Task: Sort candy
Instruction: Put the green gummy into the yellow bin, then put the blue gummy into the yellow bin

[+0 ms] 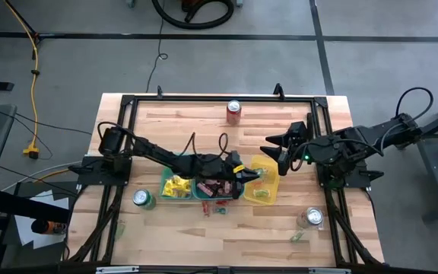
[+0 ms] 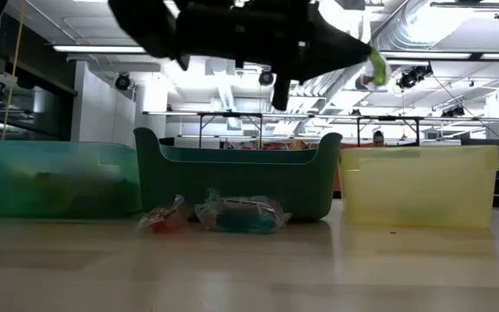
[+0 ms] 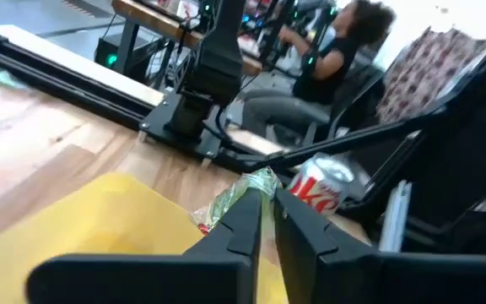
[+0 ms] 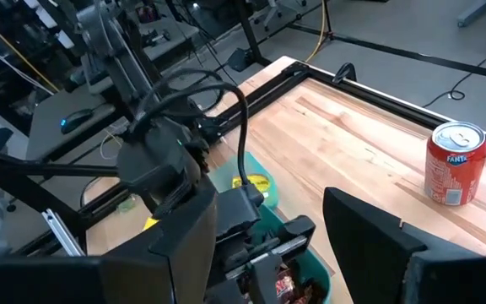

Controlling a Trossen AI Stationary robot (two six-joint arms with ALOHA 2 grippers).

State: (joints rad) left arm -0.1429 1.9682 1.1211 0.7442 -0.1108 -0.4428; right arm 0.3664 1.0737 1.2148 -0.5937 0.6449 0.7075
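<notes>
My left gripper (image 1: 255,174) hangs over the yellow bin (image 1: 273,189), jaws clamped on a green-wrapped candy (image 3: 256,183). My right gripper (image 1: 277,152) waits at 2 o'clock of that bin, jaws apart. Sorted so far: yellow packets (image 1: 176,186) in the teal bin (image 1: 166,175), dark bars (image 1: 217,186) in the middle green bin (image 2: 232,178). Left: loose candies (image 1: 215,210) at 6 o'clock of the bins, one more (image 1: 298,237) near the table's front right. I judge it about half done.

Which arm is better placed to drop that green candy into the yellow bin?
Left. The left gripper pinches the green candy above the yellow bin. The right gripper hangs open beside the bin, holding nothing.
</notes>
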